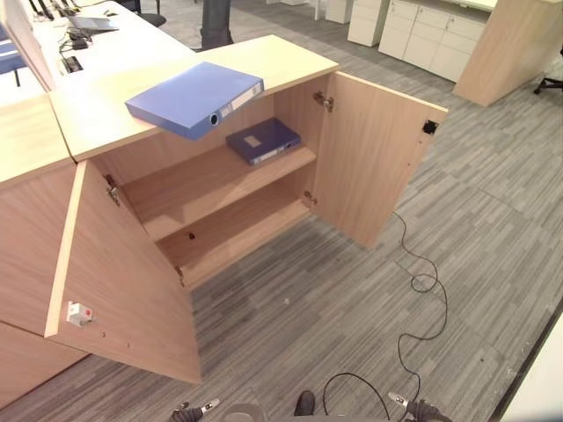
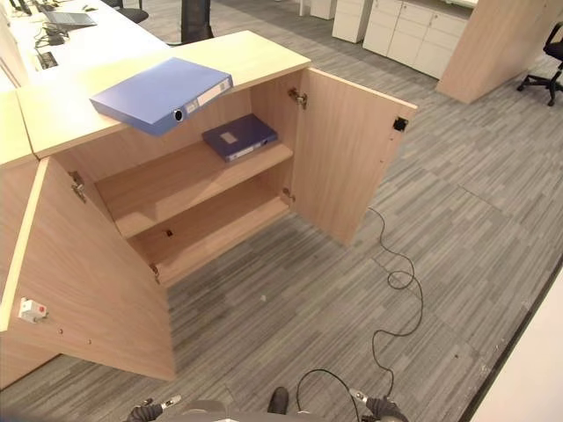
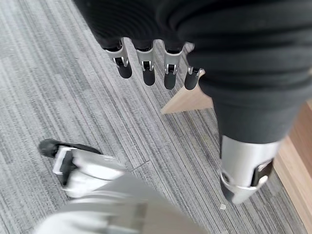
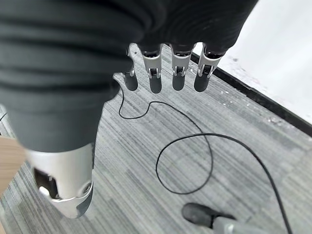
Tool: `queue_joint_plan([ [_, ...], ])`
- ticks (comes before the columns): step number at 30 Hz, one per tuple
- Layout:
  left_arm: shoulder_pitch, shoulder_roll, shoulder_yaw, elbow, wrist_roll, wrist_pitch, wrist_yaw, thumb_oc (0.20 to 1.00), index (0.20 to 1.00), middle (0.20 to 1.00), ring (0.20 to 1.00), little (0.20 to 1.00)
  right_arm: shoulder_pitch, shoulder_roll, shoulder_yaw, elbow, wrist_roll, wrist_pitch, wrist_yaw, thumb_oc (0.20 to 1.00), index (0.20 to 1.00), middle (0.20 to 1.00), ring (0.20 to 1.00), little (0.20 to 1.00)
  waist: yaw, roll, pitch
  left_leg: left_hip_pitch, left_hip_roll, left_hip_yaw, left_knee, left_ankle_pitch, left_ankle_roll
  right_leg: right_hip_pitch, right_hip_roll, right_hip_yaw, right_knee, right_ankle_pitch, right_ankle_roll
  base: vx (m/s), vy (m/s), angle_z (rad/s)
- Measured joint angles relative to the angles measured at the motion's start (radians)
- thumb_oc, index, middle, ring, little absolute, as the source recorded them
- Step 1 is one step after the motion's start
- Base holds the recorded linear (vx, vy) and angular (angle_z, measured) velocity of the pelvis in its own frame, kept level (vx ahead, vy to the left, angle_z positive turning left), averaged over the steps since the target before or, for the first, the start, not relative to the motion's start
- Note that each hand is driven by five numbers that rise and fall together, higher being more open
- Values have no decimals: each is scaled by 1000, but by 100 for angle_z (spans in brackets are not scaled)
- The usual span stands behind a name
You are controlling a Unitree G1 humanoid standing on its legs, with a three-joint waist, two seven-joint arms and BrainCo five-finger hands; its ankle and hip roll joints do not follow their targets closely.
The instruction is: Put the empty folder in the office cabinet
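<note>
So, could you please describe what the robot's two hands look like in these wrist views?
The left hand and the right hand look alike: each has a row of slim silver fingers ending in dark rounded tips, a thicker silver thumb set apart, and a dark ribbed cover over the back of the hand and the wrist. No markings are legible.

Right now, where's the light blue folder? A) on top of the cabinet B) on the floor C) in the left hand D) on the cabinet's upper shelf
A: the light blue folder lies flat on the cabinet top, overhanging its front edge above the open doors.
</note>
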Motion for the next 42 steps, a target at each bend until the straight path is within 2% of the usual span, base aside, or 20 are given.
queue_joint_plan([
  [3,-12,9,-1,-22,0,0,0,1000,1000,1000,1000,1000,-23,-2,-1,-1,0,0,-4,1000,1000,1000,1000,1000,10,-17,46,-16,-1,7,-205,16,-6,8,-26,23,0,4,-5,106,35,-11],
  [5,-17,4,-2,-22,0,0,0,1000,1000,1000,1000,1000,-34,-8,-1,-1,0,0,-9,1000,1000,1000,1000,1000,14,-6,61,-28,-5,-1,-360,67,-13,16,-28,41,-2,6,0,103,32,-16],
  [9,-43,-2,-7,-30,-2,-1,-1,1000,1000,1000,1000,1000,-46,-20,-1,2,-1,0,-12,1000,1000,1000,1000,1000,39,51,87,-64,-4,-13,-619,263,-54,54,-12,53,-4,-20,23,204,50,-19],
  [10,-41,-2,-6,-34,-3,-2,-2,1000,1000,1000,1000,1000,-46,-21,-2,2,-1,1,-13,1000,1000,1000,1000,1000,39,61,89,-65,-3,-29,-712,292,-75,65,0,53,-4,-35,25,284,104,-2],
  [13,-46,-3,-4,-37,-28,-3,-4,1000,1000,1000,1000,1000,-44,-20,-14,2,-1,1,-13,1000,1000,1000,1000,1000,46,99,87,-128,8,-22,-717,326,-106,102,23,66,-3,-56,17,253,117,-6],
  [15,-26,-2,-2,-38,-39,-2,-6,1000,1000,1000,1000,1000,-30,-21,-14,6,-1,2,-13,1000,1000,1000,1000,1000,66,109,84,-134,19,28,-700,329,-98,142,22,99,-2,-74,25,321,164,-50],
  [18,35,-7,-1,-46,-40,1,-11,1000,1000,1000,1000,1000,-6,-24,-13,13,-2,4,-12,1000,1000,1000,1000,1000,67,136,35,-96,32,30,-689,308,-83,177,27,144,2,-118,78,263,143,-54],
  [19,48,-4,7,-48,-41,1,-13,1000,1000,1000,1000,1000,-1,-16,-12,16,-3,4,-10,1000,1000,1000,1000,1000,66,122,23,-73,16,46,-705,377,-37,193,3,173,-1,-143,95,310,190,-73],
  [20,61,-3,21,-50,-42,1,-13,1000,1000,1000,1000,1000,1,-8,-7,33,-3,3,-10,1000,1000,1000,1000,1000,68,108,14,-54,4,69,-705,394,-8,198,-18,168,8,-148,140,225,140,-79],
  [22,40,13,43,-51,-42,0,-18,1000,1000,1000,1000,1000,-1,16,-4,48,-4,4,-9,1000,1000,1000,1000,1000,63,55,-3,-16,-50,105,-706,370,95,221,-85,126,13,-166,172,373,273,-58],
  [23,29,19,44,-53,-43,-3,-22,1000,1000,1000,1000,1000,3,25,-4,49,-4,5,-8,1000,1000,1000,1000,1000,63,37,-14,-3,-66,118,-706,355,116,233,-104,118,11,-166,182,418,355,-35],
  [28,-10,20,39,-53,-44,-21,-31,1000,1000,1000,1000,1000,3,48,-4,43,-14,21,11,1000,1000,1000,1000,1000,66,-6,-61,47,-114,170,-694,294,160,261,-170,96,20,-157,249,243,278,-29],
  [31,-23,1,36,-27,-43,-18,-34,1000,1000,1000,1000,1000,3,43,-6,39,-28,33,15,1000,1000,1000,1000,1000,78,25,-93,80,-128,164,-700,254,174,231,-189,58,128,-170,284,173,333,5],
  [34,-26,-2,31,-4,-42,-2,-41,1000,1000,1000,1000,1000,6,30,-8,32,-41,39,23,1000,1000,1000,1000,1000,65,74,-111,112,-143,126,-703,227,200,140,-227,10,403,-211,304,155,334,32],
  [35,-18,-1,21,1,-41,2,-43,1000,1000,1000,1000,1000,8,24,-4,27,-42,40,23,1000,1000,1000,1000,1000,60,93,-104,131,-146,113,-705,241,208,108,-261,-30,542,-233,298,151,185,48],
  [37,4,7,12,-7,-41,0,-42,1000,1000,1000,1000,1000,19,23,4,26,-44,41,33,1000,1000,1000,1000,1000,77,83,-125,142,-172,113,-686,203,235,46,-357,-69,641,-243,287,51,90,16],
  [38,16,15,-2,3,-41,2,-40,1000,1000,1000,1000,1000,14,23,7,7,-44,40,33,1000,1000,1000,1000,1000,84,86,-125,164,-194,107,-685,191,244,18,-454,-132,683,-240,291,-22,48,6],
  [39,13,10,-13,5,-41,3,-40,1000,1000,1000,1000,1000,27,23,6,7,-44,38,34,1000,1000,1000,1000,1000,80,89,-124,170,-197,81,-684,187,253,-14,-460,-137,668,-244,286,-37,2,53],
  [41,10,5,-21,9,-41,6,-42,1000,1000,1000,1000,1000,8,23,11,-8,-44,36,33,1000,1000,1000,1000,1000,33,133,-94,181,-156,25,-675,199,243,-29,-371,-84,555,-249,278,33,-55,83],
  [42,-5,9,-23,-7,-41,5,-40,1000,1000,1000,1000,1000,9,22,9,-9,-38,35,32,1000,1000,1000,1000,1000,31,119,-71,184,-154,5,-670,200,241,-102,-327,-57,522,-242,291,101,-97,69],
])
